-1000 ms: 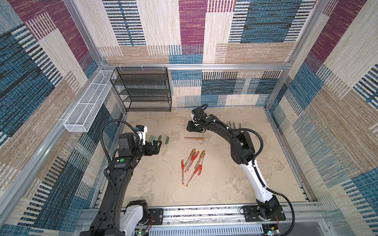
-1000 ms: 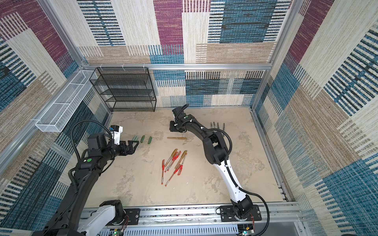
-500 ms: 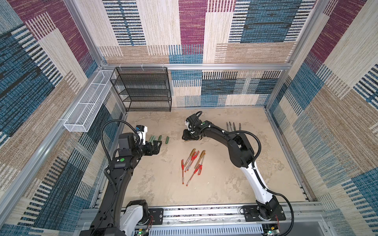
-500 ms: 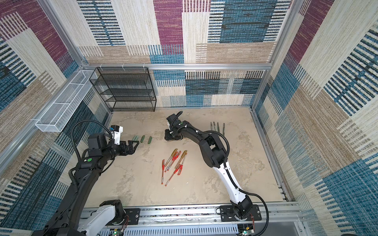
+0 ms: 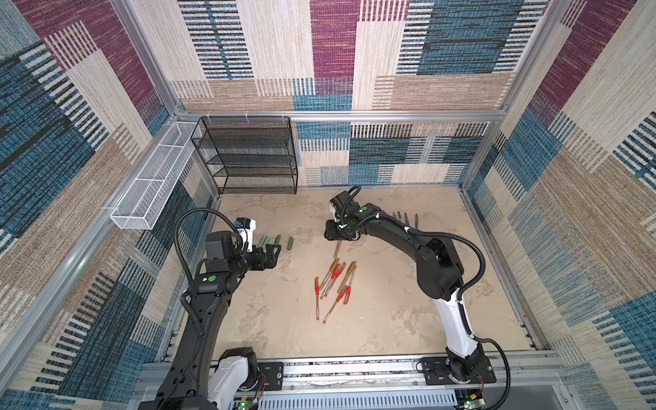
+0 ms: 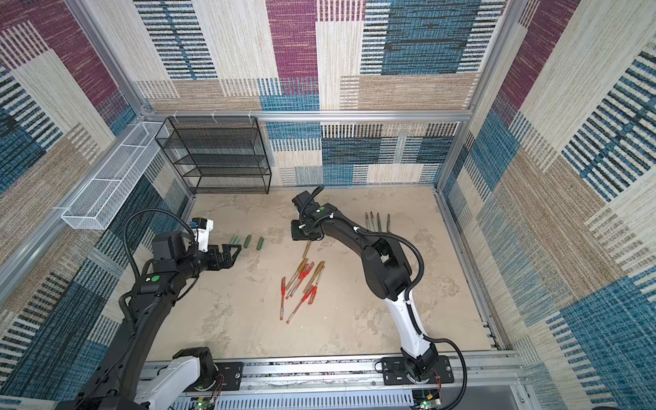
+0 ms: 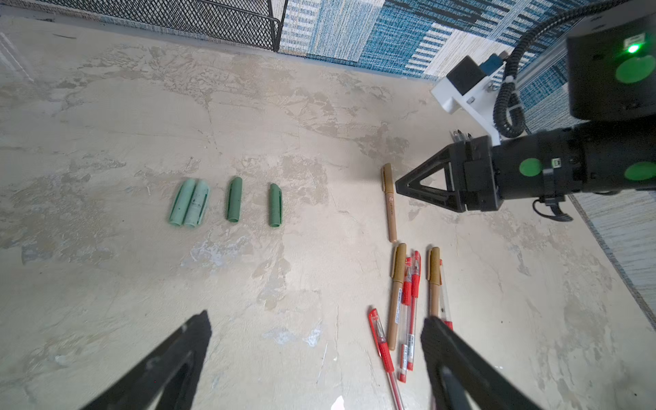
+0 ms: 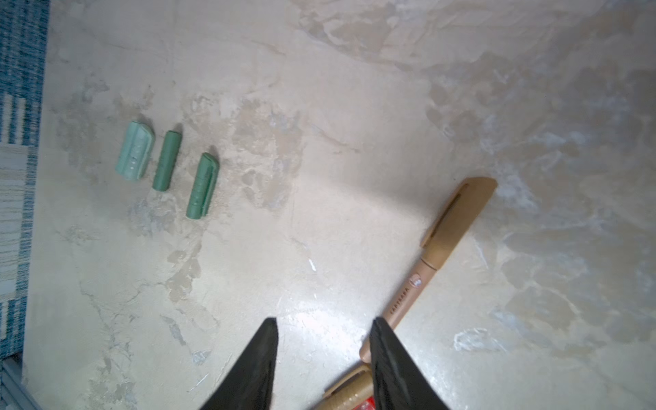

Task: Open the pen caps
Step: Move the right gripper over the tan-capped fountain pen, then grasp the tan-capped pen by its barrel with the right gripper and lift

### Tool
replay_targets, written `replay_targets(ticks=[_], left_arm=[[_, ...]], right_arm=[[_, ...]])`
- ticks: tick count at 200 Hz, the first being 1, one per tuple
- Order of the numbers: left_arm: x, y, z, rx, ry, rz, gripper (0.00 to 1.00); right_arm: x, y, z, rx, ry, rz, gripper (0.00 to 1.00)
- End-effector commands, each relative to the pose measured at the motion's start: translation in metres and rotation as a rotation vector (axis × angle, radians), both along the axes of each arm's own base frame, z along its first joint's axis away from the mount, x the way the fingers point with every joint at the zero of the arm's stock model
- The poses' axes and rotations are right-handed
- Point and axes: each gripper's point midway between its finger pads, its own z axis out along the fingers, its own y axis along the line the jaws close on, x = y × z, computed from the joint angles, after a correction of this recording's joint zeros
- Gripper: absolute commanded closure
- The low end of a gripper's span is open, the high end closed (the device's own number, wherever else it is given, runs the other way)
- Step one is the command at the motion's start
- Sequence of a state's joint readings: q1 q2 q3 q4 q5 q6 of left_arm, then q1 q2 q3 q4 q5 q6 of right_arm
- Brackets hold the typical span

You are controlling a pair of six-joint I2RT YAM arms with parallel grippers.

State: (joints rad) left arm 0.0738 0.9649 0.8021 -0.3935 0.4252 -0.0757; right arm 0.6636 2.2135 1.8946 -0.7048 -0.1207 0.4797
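Several loose pen caps lie in a row at the left: pale mint (image 7: 188,207) and dark green (image 7: 234,200) (image 5: 277,239) (image 6: 247,240) (image 8: 167,160). A single gold-brown pen (image 8: 443,248) (image 5: 336,249) (image 6: 306,249) lies capped on the table, its cap (image 8: 461,209) on the end away from my right gripper. My right gripper (image 8: 324,330) (image 5: 332,236) (image 7: 401,186) hangs open just above the pen's rear end, which lies beside one finger with nothing between them. More capped gold and red pens (image 5: 335,284) (image 7: 408,301) lie in a pile mid-table. My left gripper (image 7: 316,319) (image 5: 275,253) stands wide open and empty near the green caps.
Several uncapped green pen barrels (image 5: 404,219) (image 6: 376,222) lie side by side at the back right. A black wire rack (image 5: 248,156) stands at the back left. A white wire basket (image 5: 149,191) hangs on the left wall.
My right gripper has come forward, and its jaws stand a little wider. The single gold pen, which lay crosswise, now points toward the front. The left arm has not moved.
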Motion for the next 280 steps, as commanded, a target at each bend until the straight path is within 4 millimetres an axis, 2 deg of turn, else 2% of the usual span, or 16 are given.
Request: replay_targets(ticks=[1,31,83,104,130,148,187,204,224,239,245,250,280], left_arm=[[0.002,-0.002,0.006,-0.012,-0.019,-0.006,0.04],[0.001,-0.005,0.004,-0.014,-0.019,-0.020,0.04],[0.002,-0.003,0.002,-0.007,-0.013,-0.015,0.04],[0.003,-0.003,0.005,-0.009,-0.017,-0.010,0.04],[0.003,-0.003,0.000,-0.008,-0.010,-0.015,0.04],[0.004,-0.003,0.002,-0.011,-0.007,-0.009,0.04],[0.004,-0.003,0.001,-0.005,-0.007,-0.011,0.04],[0.005,-0.003,0.004,-0.013,-0.013,-0.012,0.04],[0.003,-0.009,0.005,-0.036,-0.014,-0.035,0.04],[0.004,-0.012,0.009,-0.063,-0.011,-0.046,0.05],[0.004,-0.015,0.011,-0.076,-0.014,-0.056,0.05],[0.004,-0.018,0.014,-0.091,-0.016,-0.065,0.06],[-0.002,-0.043,0.024,-0.234,-0.013,-0.178,0.08]], right_arm=[[-0.004,-0.019,-0.024,-0.089,0.043,-0.082,0.52],[-0.007,-0.027,-0.049,-0.133,0.077,-0.110,0.52],[-0.007,-0.025,-0.075,-0.160,0.105,-0.096,0.54],[-0.005,-0.025,-0.082,-0.170,0.102,-0.090,0.60],[0.000,-0.024,-0.093,-0.196,0.106,-0.075,0.73],[0.004,-0.021,-0.095,-0.207,0.111,-0.068,0.79],[0.020,-0.009,-0.076,-0.198,0.069,-0.043,0.91],[0.028,-0.003,-0.056,-0.176,0.031,-0.034,0.92],[0.034,0.005,-0.022,-0.102,-0.036,-0.026,0.92],[0.028,0.011,0.005,-0.022,-0.074,-0.014,0.93],[0.022,0.011,0.008,0.007,-0.076,-0.007,0.93],[0.020,0.015,0.023,0.055,-0.104,-0.003,0.93],[-0.011,0.023,0.052,0.226,-0.148,0.044,0.94]])
